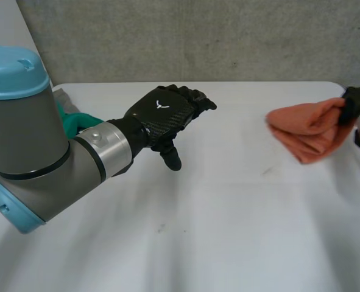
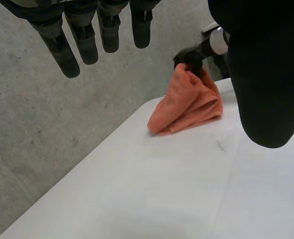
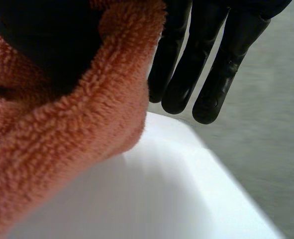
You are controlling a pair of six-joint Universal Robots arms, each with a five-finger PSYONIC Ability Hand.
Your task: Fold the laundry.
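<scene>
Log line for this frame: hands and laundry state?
left hand: open, empty, over table | right hand: shut on orange towel, table's right side | green cloth: table's far left

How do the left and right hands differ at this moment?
The left hand holds nothing, with its fingers relaxed; the right hand pinches the edge of the orange towel. The left hand hovers above the table, left of the middle; the right hand is at its right side. Both are black.
</scene>
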